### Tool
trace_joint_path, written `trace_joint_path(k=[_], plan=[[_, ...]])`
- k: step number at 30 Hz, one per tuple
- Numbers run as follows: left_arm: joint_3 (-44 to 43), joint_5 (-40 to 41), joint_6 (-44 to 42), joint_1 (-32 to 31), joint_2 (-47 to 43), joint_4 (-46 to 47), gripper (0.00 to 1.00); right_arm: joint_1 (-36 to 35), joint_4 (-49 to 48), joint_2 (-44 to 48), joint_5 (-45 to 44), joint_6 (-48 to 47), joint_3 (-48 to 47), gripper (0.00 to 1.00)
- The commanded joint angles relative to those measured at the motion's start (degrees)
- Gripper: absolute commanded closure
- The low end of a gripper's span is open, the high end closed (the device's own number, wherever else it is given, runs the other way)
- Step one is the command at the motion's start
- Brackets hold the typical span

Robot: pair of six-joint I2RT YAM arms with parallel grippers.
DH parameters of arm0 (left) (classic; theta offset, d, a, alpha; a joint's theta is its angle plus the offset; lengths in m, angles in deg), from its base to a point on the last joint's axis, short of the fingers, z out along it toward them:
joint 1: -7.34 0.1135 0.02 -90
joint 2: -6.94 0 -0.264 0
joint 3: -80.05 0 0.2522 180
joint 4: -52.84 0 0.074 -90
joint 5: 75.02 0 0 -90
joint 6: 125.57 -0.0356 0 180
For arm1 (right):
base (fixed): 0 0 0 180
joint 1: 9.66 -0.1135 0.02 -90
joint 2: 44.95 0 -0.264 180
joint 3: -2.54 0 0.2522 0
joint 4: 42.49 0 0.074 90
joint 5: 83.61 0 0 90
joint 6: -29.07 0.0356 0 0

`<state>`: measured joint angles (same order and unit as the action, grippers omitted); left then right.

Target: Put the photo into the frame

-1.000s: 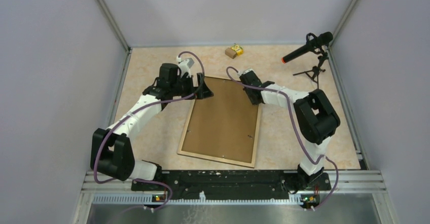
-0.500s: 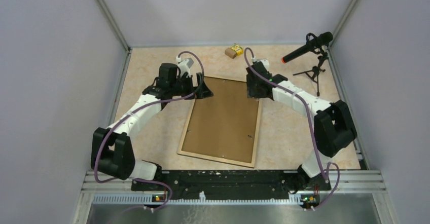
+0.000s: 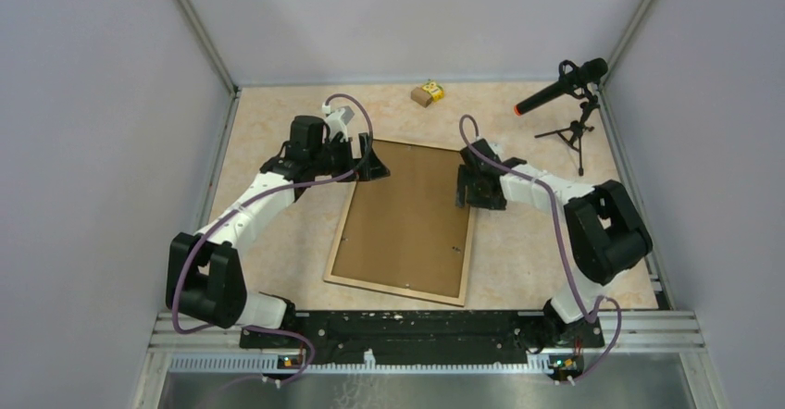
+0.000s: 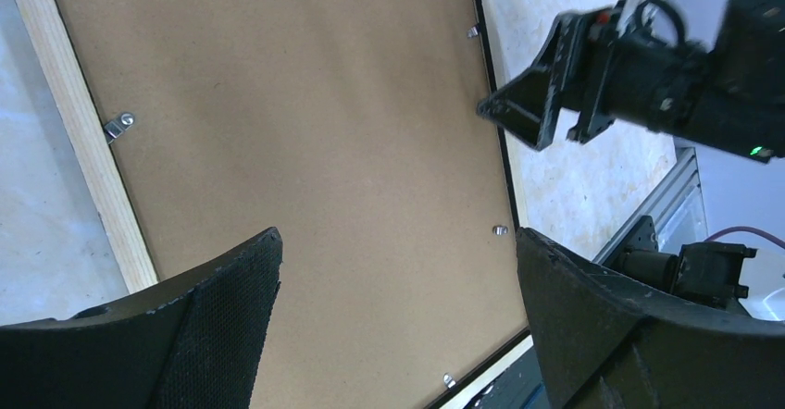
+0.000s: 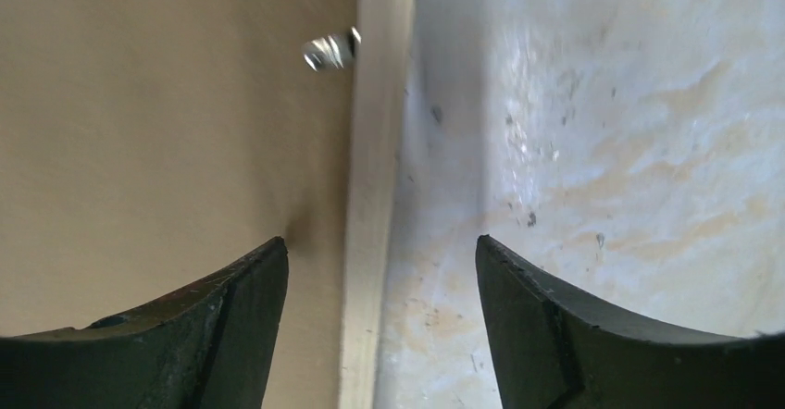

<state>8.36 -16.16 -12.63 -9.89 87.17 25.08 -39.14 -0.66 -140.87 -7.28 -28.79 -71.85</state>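
Wood-rimmed and thin, the frame (image 3: 392,291) looks stiff and light; we would pinch its edge, which our right gripper (image 5: 380,252) straddles, parted, empty; left gripper (image 4: 398,242) gapes, empty.

Top view high, near side, looking down; wrist views close over frame (image 3: 393,290), common to all.

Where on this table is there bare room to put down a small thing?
Bare table lies right of the frame, up to the right arm's base, and left of it, up to the left arm. Crowded: the frame's far half, under the left gripper and right gripper, and around the microphone stand.
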Motion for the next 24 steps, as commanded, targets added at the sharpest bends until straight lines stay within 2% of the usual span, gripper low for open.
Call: trace_joint_path(k=[1, 8, 16, 21, 24], plan=[[0.10, -1.45, 0.53, 0.29, -1.01, 2.32, 0.02, -0.90, -3.25, 3.78, 1.47, -0.03, 5.85, 0.30], [0.44, -1.15, 0.63, 0.28, -1.11, 2.56, 0.02, -2.50, -6.56, 3.36, 3.05, -3.97, 8.67, 0.48], [0.45, -0.78, 0.44, 0.26, -1.23, 2.49, 0.02, -2.46, -6.16, -3.24, -1.42, -12.62, 3.35, 0.67], [0.36, -0.71, 0.35, 0.28, -1.13, 2.32, 0.02, -2.52, -8.78, -8.18, -1.80, -22.38, -1.57, 0.94], [0.32, -0.61, 0.20, 0.30, -0.96, 2.24, 0.02, -2.31, -10.15, -10.79, -3.79, -26.90, -4.25, 0.95]])
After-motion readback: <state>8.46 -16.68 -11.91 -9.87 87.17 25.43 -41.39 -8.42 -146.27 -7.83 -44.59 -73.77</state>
